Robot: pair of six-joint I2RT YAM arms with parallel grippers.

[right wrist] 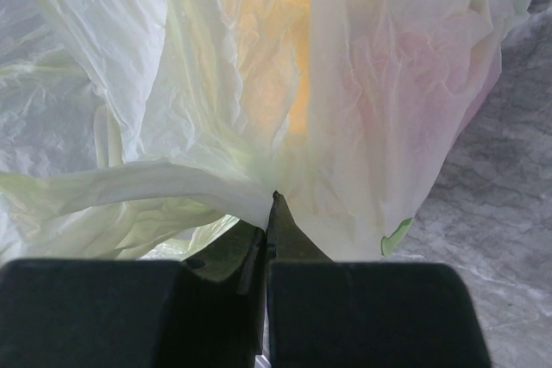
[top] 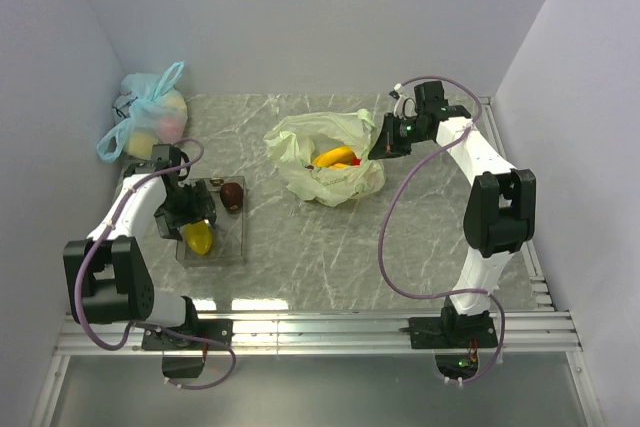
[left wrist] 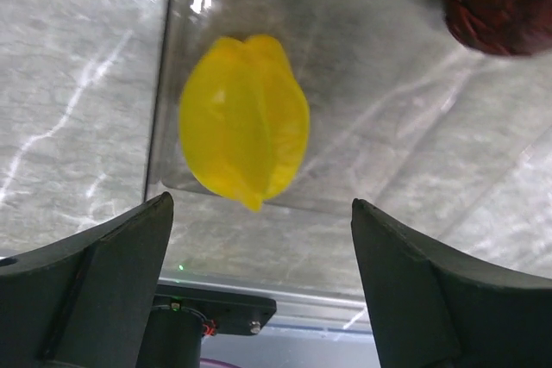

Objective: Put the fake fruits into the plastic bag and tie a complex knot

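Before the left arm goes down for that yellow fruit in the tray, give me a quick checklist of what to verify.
1. Left pincer open: ok, fingers spread wide.
2. Yellow fruit within the gap: ok, though off-centre, nearer one finger.
3. Dark red-brown piece apart from it in the clear tray: ok.
4. Right pincer shut on the plastic bag: ok, pinching a fold.
5. Bag mouth open: ok, the banana bunch shows inside from above.
6. Clearance above the fruit: cannot tell.
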